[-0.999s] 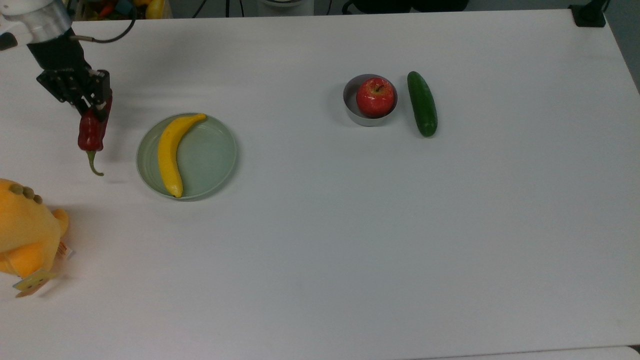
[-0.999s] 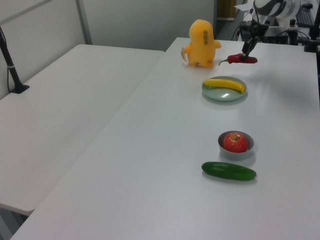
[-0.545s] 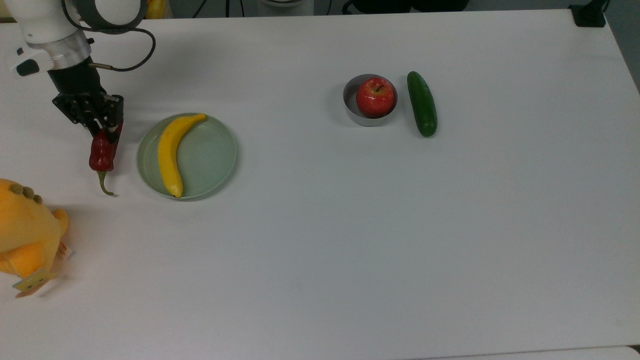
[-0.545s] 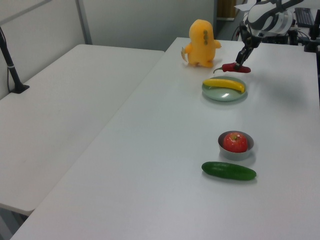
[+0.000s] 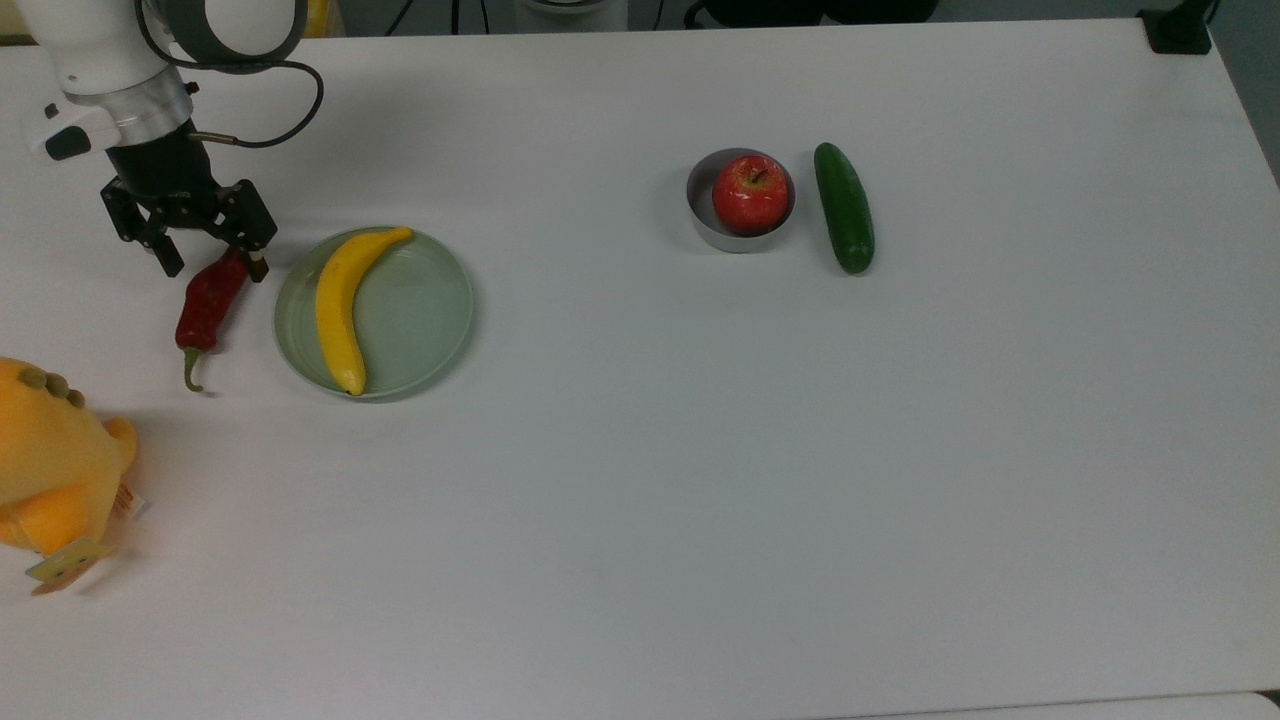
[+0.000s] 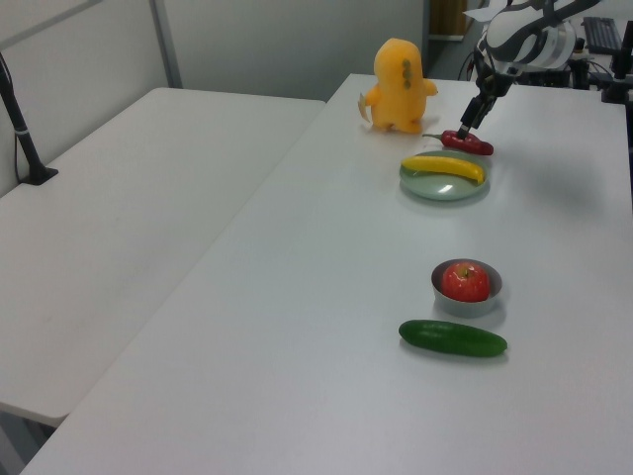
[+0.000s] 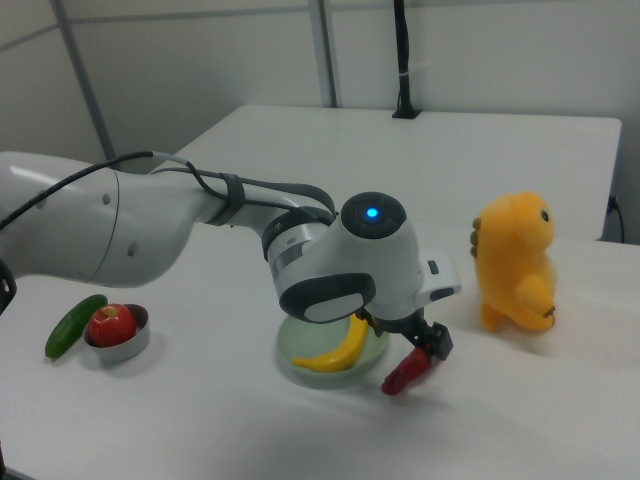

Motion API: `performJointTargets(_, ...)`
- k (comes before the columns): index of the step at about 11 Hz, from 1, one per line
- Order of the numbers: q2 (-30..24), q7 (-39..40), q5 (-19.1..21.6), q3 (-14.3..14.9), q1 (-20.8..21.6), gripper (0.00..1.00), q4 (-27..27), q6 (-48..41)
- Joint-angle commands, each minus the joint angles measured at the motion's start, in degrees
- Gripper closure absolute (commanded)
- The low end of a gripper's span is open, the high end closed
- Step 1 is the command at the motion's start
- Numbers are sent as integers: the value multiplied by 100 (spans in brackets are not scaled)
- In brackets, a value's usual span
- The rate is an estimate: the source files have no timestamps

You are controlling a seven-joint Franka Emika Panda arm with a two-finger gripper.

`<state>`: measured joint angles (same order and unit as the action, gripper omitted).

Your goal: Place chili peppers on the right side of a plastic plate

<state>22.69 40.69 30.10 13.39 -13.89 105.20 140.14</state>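
The dark-red chili pepper [image 5: 205, 305] lies flat on the white table just beyond the plastic plate's [image 5: 430, 310] rim, on the top view's left, its green stem pointing toward the plush toy. My gripper [image 5: 213, 262] stands open over the chili's thick end, one finger on each side and not clamping it. In the left view the chili [image 6: 470, 143] rests just behind the plate [image 6: 440, 188], under the gripper [image 6: 465, 127]. In the right view the chili [image 7: 405, 372] lies on the right view's right of the plate [image 7: 292, 352], below the gripper [image 7: 427, 342].
A yellow banana [image 5: 340, 300] lies on the plate's left half in the top view. An orange plush toy [image 5: 50, 470] sits near the top view's left edge. A grey bowl [image 5: 700, 215] holding a red apple [image 5: 750, 193] and a cucumber [image 5: 845, 207] lie further right.
The gripper carried the chili down toward the plate, then opened. The chili now lies on the table, tilted, no longer hanging from the fingers.
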Motion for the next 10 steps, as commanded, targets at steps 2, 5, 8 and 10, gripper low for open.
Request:
performJointTargets(2, -554, -235, 48, 23, 228, 0, 53, 40)
performJointTargets(5, -1124, -1078, -371, 32, 308, 0, 53, -502)
performJointTargets(8, -1687, -2726, -1494, 50, 500, 0, -235, -1696)
performJointTargets(10, -2022, -4106, -2269, 41, 667, 0, -507, -2697)
